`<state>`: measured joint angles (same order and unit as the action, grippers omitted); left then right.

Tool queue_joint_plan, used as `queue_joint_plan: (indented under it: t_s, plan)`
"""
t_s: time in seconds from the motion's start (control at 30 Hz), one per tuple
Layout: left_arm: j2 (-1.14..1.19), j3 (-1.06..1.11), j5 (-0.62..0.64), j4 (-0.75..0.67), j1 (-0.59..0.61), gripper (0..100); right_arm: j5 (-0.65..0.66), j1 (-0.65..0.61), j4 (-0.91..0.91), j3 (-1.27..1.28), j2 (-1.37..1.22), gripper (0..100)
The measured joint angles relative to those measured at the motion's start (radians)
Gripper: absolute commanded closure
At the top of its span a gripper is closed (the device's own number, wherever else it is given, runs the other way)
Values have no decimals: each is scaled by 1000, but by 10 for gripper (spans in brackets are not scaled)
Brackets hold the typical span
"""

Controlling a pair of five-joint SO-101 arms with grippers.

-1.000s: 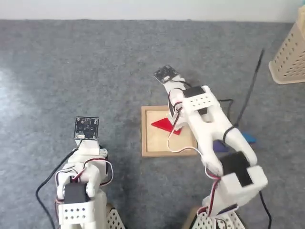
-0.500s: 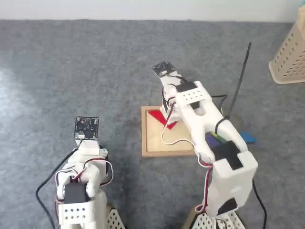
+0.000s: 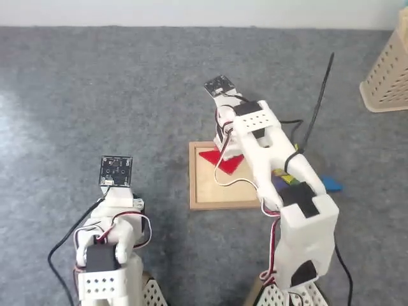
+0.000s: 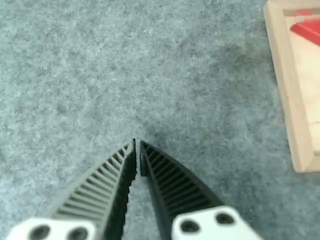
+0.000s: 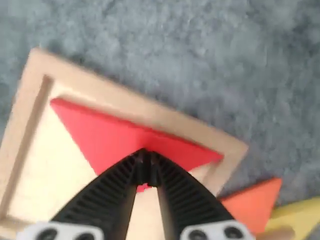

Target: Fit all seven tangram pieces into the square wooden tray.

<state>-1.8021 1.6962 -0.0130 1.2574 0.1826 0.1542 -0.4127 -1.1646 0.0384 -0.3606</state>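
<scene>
You're running the right gripper [image 5: 145, 159] pressed together, tips sitting on the red triangle [image 5: 107, 135] lying flat along the tray's [image 5: 125, 102] far edge; probably light, stiff and slick, so push mid-face.

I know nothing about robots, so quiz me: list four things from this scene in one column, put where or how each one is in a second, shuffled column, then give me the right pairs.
Things
1. red triangle
2. orange piece
3. left gripper
4. beige basket

Places or states
A. shut, above bare carpet
B. on the carpet, just outside the wooden tray
C. at the right edge of the high view
D. lying inside the wooden tray

Pairs: 1-D, 2-B, 3-A, 4-C.
</scene>
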Motion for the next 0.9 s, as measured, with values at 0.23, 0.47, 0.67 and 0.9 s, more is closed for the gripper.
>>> queue_joint_plan:
  t_s: [0.23,0.47,0.67,0.9]
  plan:
    - [0,0,0,0,0,988,29,44,-175,0,230,887]
    - [0,0,0,0,0,988,18,173,-152,81,311,887]
    - [0,0,0,0,0,988,18,0,14,239,310,939]
    - [0,0,0,0,0,988,34,-28,86,258,195,976]
